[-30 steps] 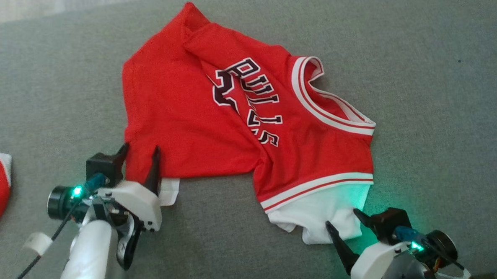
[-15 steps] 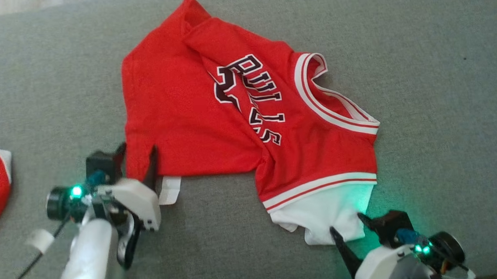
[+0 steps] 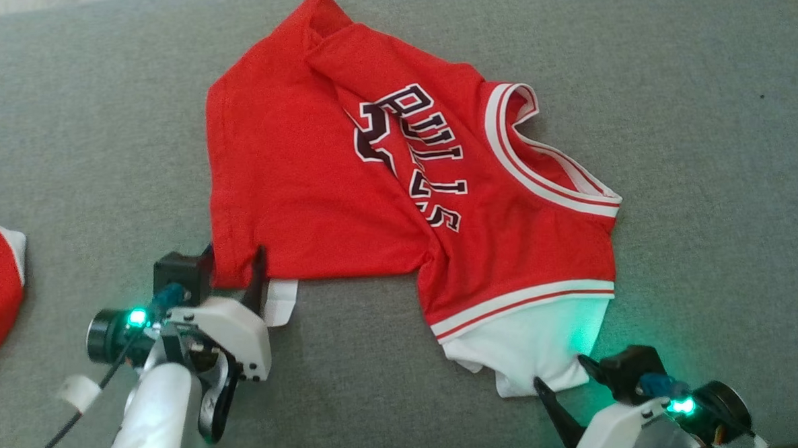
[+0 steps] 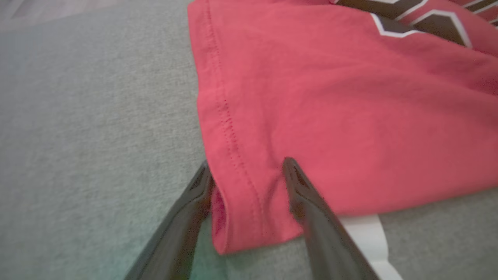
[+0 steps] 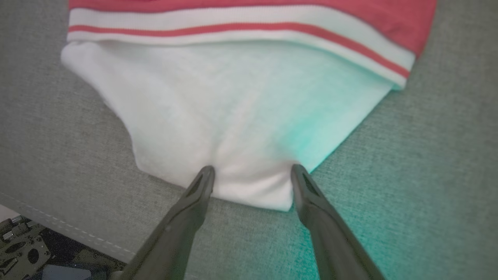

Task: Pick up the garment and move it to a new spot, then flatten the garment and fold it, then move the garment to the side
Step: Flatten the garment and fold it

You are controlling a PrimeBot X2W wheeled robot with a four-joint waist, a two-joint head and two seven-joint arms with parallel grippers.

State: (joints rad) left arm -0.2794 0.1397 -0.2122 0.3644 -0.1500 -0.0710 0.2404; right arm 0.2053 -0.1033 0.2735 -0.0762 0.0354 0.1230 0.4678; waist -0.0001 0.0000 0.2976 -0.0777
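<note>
Your garment (image 3: 316,187) lies rumpled at the centre of the grey fabric surface (image 3: 705,136), with one flap doubled over its front. The left gripper (image 3: 234,253) sits at the garment's 8 o'clock corner, jaws apart astride the red hem (image 4: 233,155). The right gripper (image 3: 560,370) is at 5 o'clock, jaws apart astride the white edge (image 3: 532,346). Neither has clamped. This looks like taking hold before the lift. Next, close both jaws on cloth alone, then raise them together.
</note>
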